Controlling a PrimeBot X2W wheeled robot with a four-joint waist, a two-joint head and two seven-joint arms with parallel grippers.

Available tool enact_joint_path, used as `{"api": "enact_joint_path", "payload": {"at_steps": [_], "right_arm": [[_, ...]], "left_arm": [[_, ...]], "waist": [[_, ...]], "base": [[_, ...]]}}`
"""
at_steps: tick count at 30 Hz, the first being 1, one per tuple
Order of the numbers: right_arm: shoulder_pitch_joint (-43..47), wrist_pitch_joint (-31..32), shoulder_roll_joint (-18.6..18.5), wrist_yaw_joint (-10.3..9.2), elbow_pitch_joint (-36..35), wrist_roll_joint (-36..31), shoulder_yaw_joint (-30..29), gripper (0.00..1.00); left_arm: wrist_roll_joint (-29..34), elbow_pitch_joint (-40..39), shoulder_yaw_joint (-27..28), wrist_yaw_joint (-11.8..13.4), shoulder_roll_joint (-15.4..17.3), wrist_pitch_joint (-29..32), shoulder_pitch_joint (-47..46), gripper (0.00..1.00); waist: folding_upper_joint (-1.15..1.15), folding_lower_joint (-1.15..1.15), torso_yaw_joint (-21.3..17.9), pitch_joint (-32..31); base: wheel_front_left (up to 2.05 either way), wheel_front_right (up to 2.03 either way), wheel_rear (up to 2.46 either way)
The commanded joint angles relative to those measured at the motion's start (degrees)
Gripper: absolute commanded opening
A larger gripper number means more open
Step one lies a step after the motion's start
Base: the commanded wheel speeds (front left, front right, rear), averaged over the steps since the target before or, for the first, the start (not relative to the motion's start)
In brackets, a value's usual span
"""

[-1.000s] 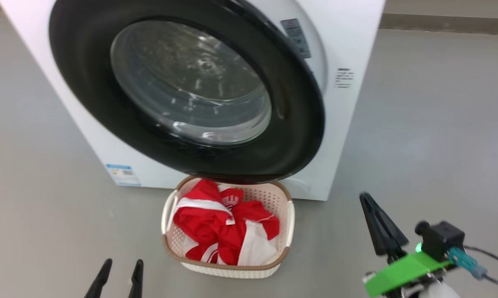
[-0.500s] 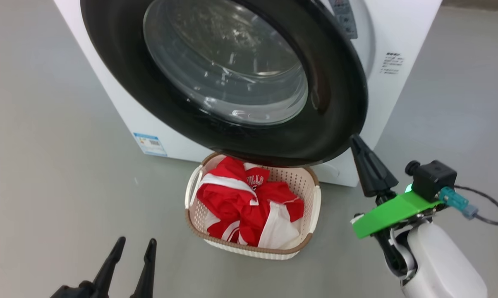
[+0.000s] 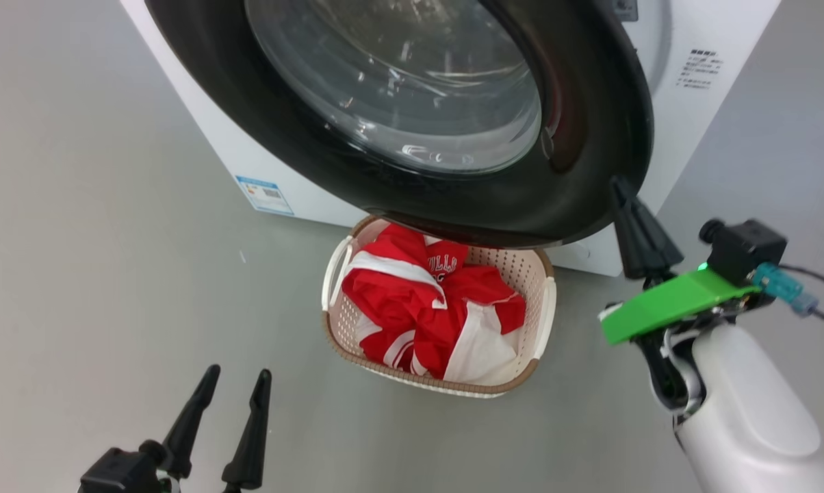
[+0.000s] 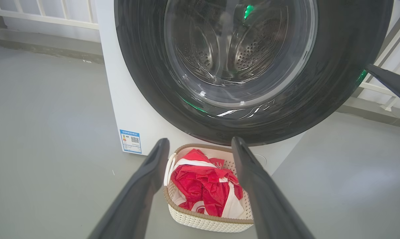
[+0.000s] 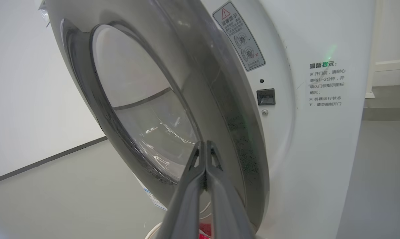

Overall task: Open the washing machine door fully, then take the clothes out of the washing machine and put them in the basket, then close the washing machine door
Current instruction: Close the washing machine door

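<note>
Head view: the washing machine [image 3: 686, 123] stands on the grey floor [image 3: 111, 274]. The washing machine door [image 3: 603, 137] is swung partly out from its front and overhangs the far end of the basket [image 3: 545, 308]. The basket sits on the floor just in front of the machine. The clothes [image 3: 419, 308], red with white panels, lie heaped inside it.

The right tool [image 3: 623, 195] is clenched, fingers pressed together and grasping nothing. Its tip is at the door's lower right edge; contact cannot be confirmed. Right wrist view shows a gap between the door and the machine front.

The left tool [image 3: 239, 372] is released, fingers spread and empty, low to the basket's left and apart from it. A blue label [image 3: 265, 195] is on the machine's lower front.
</note>
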Motion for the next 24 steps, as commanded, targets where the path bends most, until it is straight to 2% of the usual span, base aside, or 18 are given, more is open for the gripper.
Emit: {"api": "enact_joint_path", "payload": {"at_steps": [1, 24], "right_arm": [[-2.4, -0.4, 0.6, 0.36, -1.5, 0.1, 0.5, 0.0], [-14.2, -0.4, 0.6, 0.36, -3.6, -2.5, -8.5, 0.0]], "left_arm": [[-0.5, -1.6, 1.8, -0.3, 1.3, -0.5, -1.9, 1.0], [-2.5, -2.7, -0.3, -0.3, 2.1, -0.5, -7.9, 1.0]], "waist": [[0.0, 0.0, 0.5, 1.1], [0.0, 0.0, 3.4, 9.2]], "base": [[0.0, 0.0, 0.0], [0.0, 0.0, 0.0]]}}
